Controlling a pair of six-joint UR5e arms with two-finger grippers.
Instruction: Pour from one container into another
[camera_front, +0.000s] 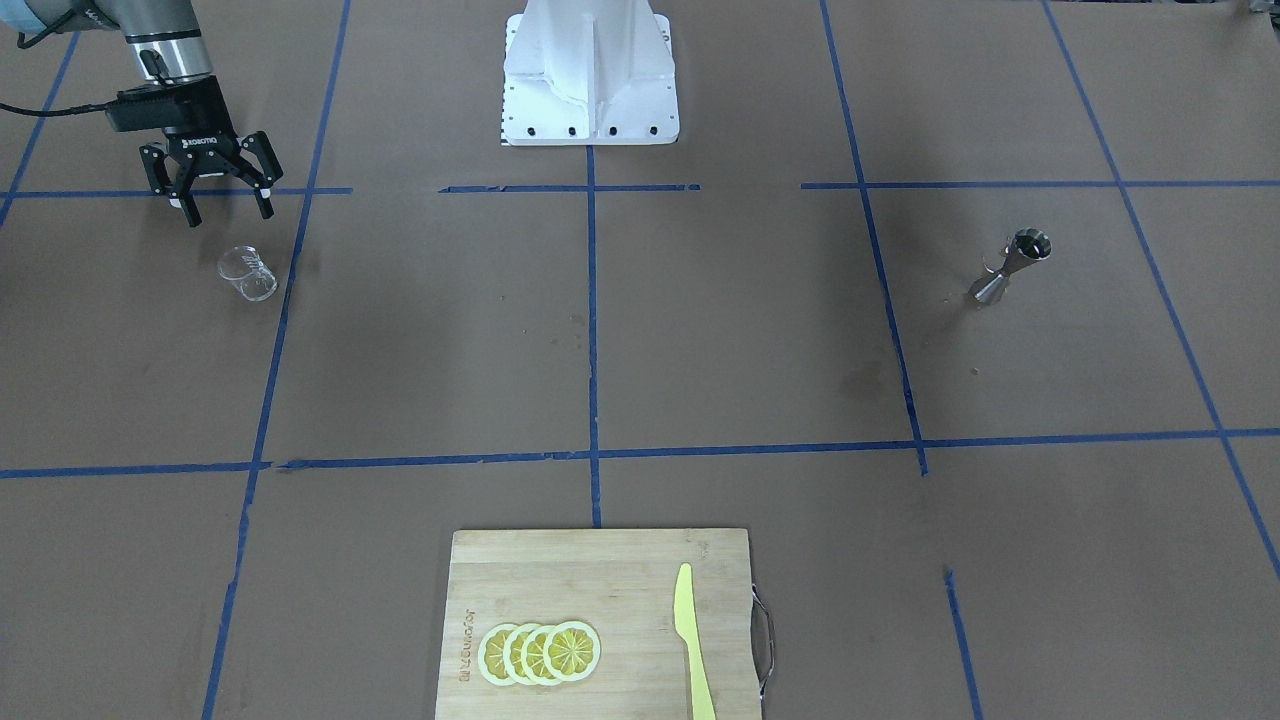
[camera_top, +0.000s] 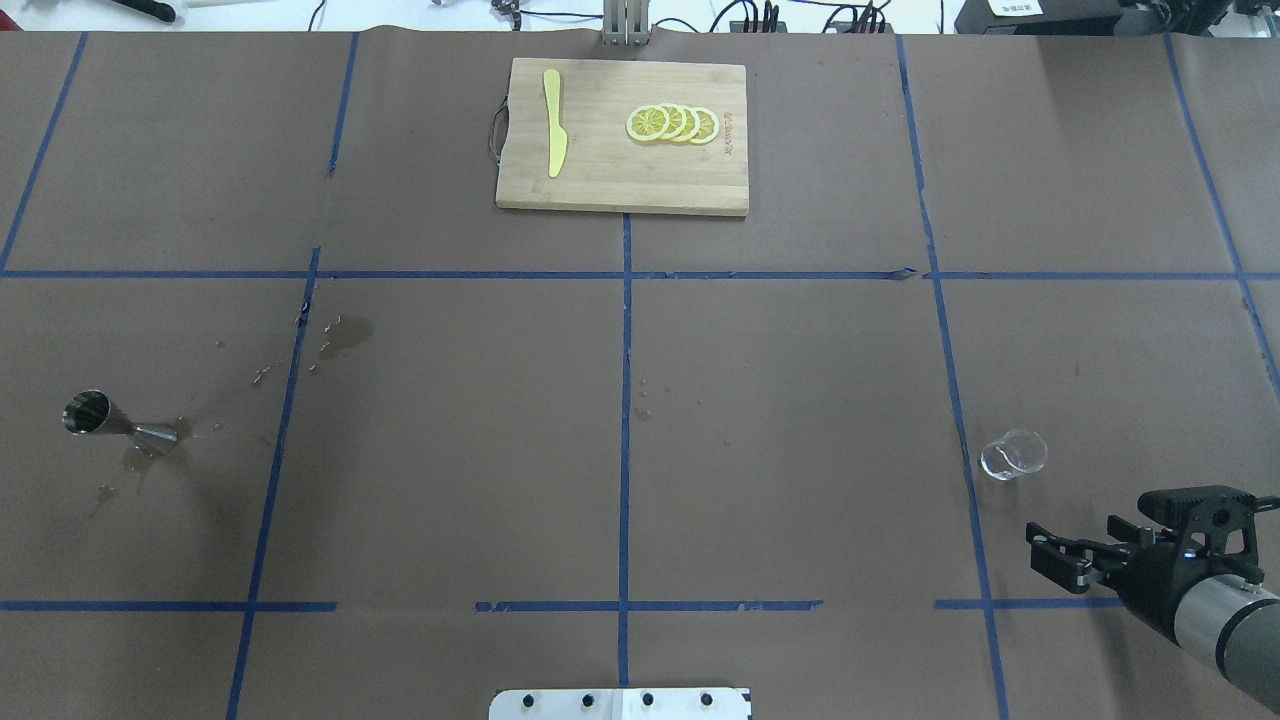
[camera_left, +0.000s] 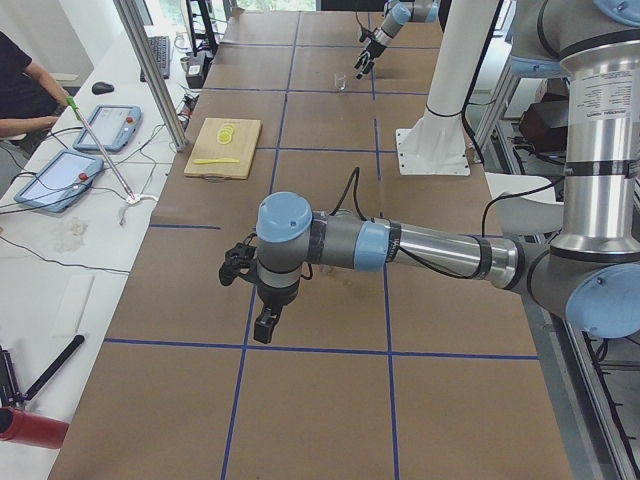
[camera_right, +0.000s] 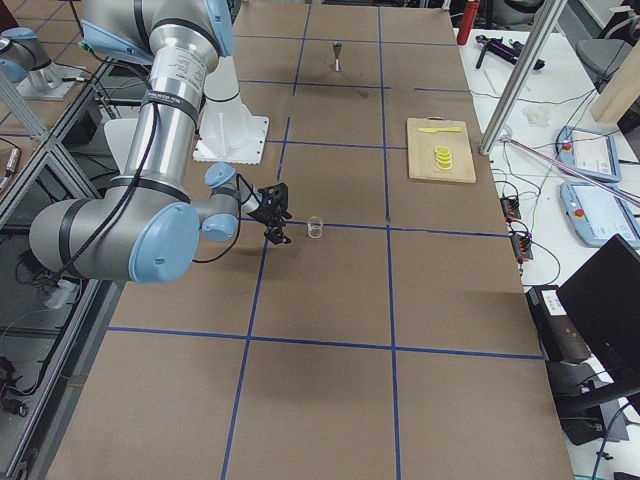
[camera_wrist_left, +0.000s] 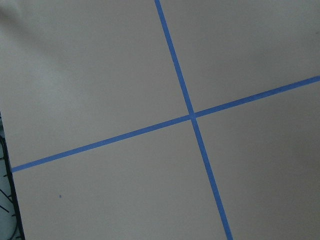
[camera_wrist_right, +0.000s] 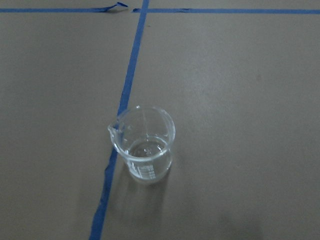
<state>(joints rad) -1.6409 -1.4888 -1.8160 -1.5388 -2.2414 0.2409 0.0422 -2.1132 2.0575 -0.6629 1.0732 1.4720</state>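
**Glass (camera_front: 248, 273) sitting loose by my right gripper (camera_front: 228, 212), jigger (camera_front: 1010, 267) way off on the left**

So the table (camera_front: 700, 330) is all brown paper with a blue tape grid on it. The cutting board (camera_front: 600, 580) lies at the edge far from my base, about the middle. It's got a yellow knife (camera_front: 690, 640) and four overlapping lemon slices (camera_front: 540, 653) on it.

My right gripper hangs over the right side of the table with its fingers spread wide and nothing between them. It's near the glass, on my base's side of it, and not touching it.

My left gripper (camera_left: 264, 328) only shows from the side camera, pointing down at the paper near a tape crossing. Honestly can't tell if it's spread or clenched.

The jigger stands upright on my left side, well apart from the rest, with wet spots (camera_top: 345, 335) on the paper around it. The glass stands upright on my right side, just beside a tape line. It has a little pour spout and looks like there's a bit of clear liquid at the bottom.
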